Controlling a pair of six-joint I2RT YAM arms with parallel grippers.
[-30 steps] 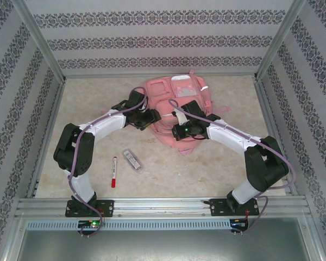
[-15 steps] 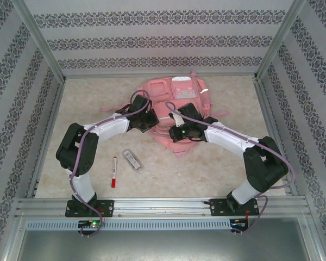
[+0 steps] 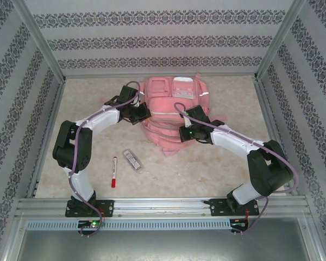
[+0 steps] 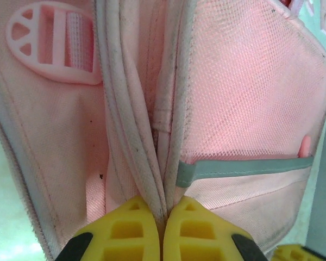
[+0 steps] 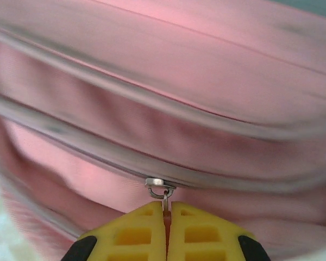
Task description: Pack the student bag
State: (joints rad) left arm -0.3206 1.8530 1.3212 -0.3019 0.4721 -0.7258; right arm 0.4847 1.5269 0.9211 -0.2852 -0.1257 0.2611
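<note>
Top external: one student bag — left tool pinching it, right tool apparently its zipper pull.

no legible text, labels, nos. anywhere

Worktop: beige, marbled surface. The student bag lies flat on its far half, with the left tool at its left edge and the right tool over its near part. A red-capped marker and a small clear rectangular case lie side by side nearward of the left tool, apart from the bag.
</note>
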